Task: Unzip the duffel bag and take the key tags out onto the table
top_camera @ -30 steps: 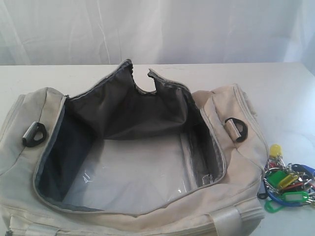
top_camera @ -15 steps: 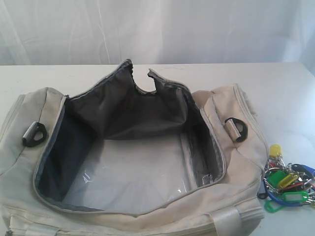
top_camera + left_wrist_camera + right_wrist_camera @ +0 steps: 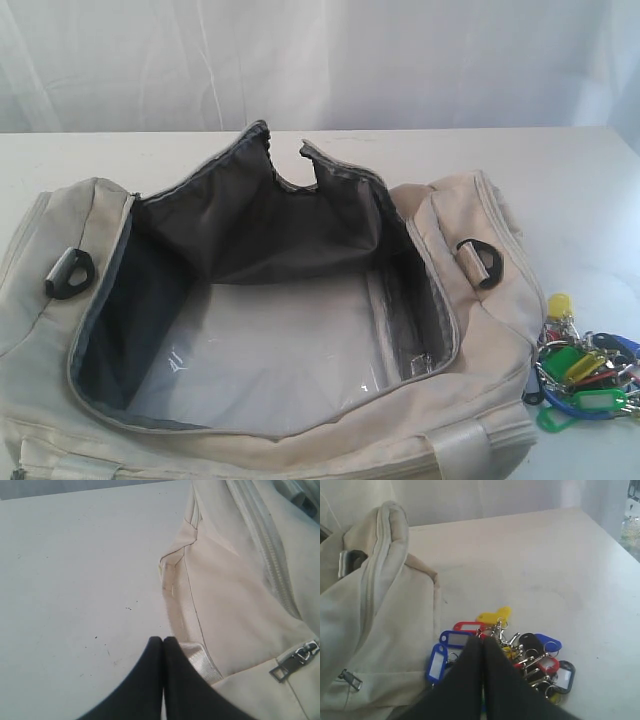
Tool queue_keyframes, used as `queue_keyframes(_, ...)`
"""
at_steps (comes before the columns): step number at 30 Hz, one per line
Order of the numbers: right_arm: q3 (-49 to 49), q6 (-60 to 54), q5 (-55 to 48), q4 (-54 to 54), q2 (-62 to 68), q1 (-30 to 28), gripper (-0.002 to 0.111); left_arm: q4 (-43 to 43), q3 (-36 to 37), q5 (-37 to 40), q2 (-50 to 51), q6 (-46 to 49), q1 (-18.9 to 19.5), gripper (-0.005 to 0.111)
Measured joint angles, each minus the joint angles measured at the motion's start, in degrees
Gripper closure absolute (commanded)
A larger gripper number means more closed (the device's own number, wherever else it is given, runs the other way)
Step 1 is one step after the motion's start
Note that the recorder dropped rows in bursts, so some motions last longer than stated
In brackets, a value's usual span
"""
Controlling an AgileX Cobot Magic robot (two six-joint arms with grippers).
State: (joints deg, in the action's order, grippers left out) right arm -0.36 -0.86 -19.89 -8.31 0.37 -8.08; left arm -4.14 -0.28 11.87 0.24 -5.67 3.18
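No change from a second ago: the duffel bag [image 3: 480,330] lies unzipped on the table [image 3: 560,170], cream flap thrown back, dark grey lining and a pale floor panel showing. The key tags [image 3: 585,375] are out, a green, yellow, blue and red heap on the table just beside the bag's right end. The left gripper [image 3: 163,645] is pinched nearly shut by the bag's cream side, and the right gripper [image 3: 482,642] is clenched and empty close to the tags.

The exterior camera looks down into the bag [image 3: 480,330] from near; each wrist camera sees one bag end closely.
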Motion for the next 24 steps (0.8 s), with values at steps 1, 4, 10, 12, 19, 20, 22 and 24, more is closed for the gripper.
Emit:
queue_keyframes(1, 0.0, 0.0, 0.0, 0.1, 0.0, 0.0, 0.108, 0.0, 0.0, 0.0, 0.0, 0.0, 0.0, 0.107)
queue_keyframes(4, 0.0, 0.0, 0.0, 0.1, 0.0, 0.0, 0.108, 0.0, 0.0, 0.0, 0.0, 0.0, 0.0, 0.107)
queue_keyframes(10, 0.0, 0.0, 0.0, 5.12, 0.0, 0.7, 0.108, 0.0, 0.0, 0.0, 0.0, 0.0, 0.0, 0.107)
queue_keyframes(12, 0.0, 0.0, 0.0, 6.52, 0.0, 0.7, 0.108, 0.0, 0.0, 0.0, 0.0, 0.0, 0.0, 0.107)
queue_keyframes(19, 0.0, 0.0, 0.0, 7.33, 0.0, 0.7, 0.108, 0.0, 0.0, 0.0, 0.0, 0.0, 0.0, 0.107)
queue_keyframes(20, 0.0, 0.0, 0.0, 7.33, 0.0, 0.7, 0.108, 0.0, 0.0, 0.0, 0.0, 0.0, 0.0, 0.107)
queue_keyframes(22, 0.0, 0.0, 0.0, 7.33, 0.0, 0.7, 0.108, 0.0, 0.0, 0.0, 0.0, 0.0, 0.0, 0.107)
queue_keyframes(24, 0.0, 0.0, 0.0, 7.47, 0.0, 0.7, 0.108, 0.0, 0.0, 0.0, 0.0, 0.0, 0.0, 0.107)
